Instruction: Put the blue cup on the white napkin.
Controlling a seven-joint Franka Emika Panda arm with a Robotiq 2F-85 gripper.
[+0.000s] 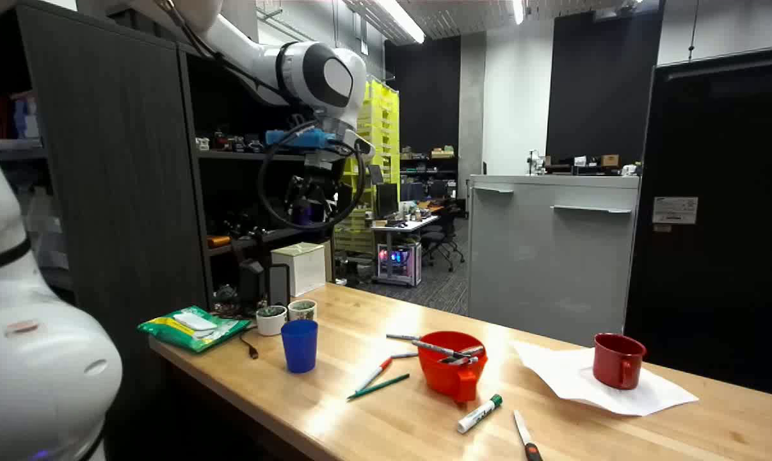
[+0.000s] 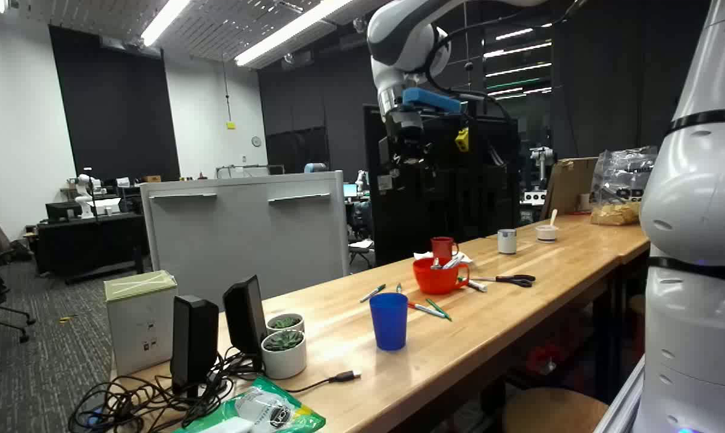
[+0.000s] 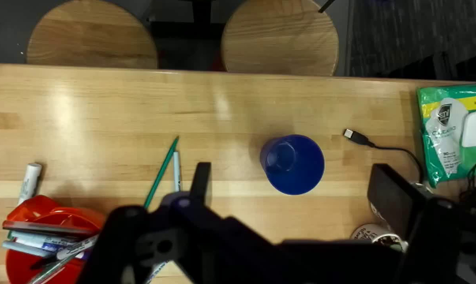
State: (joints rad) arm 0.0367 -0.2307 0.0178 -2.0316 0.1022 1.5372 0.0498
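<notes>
In an exterior view the packet (image 2: pixel 299 415) lies at my near end, two pots (image 2: pixel 284 363) just beyond. To their right the blue cup (image 2: pixel 389 322) stands upright on the table (image 2: pixel 338 343). My gripper (image 3: pixel 291 179) hangs high above, fingers spread wide; the wrist view shows the blue cup below, between them. Farther on sits the red bowl (image 2: pixel 437 280), pens (image 3: pixel 77 247) in it; beyond it the red mug (image 1: pixel 616 363) stands on the napkin (image 1: pixel 564 379), well apart from the blue cup.

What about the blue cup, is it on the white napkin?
No, the blue cup stands on the table, while a dark red mug sits on the white napkin.
</notes>
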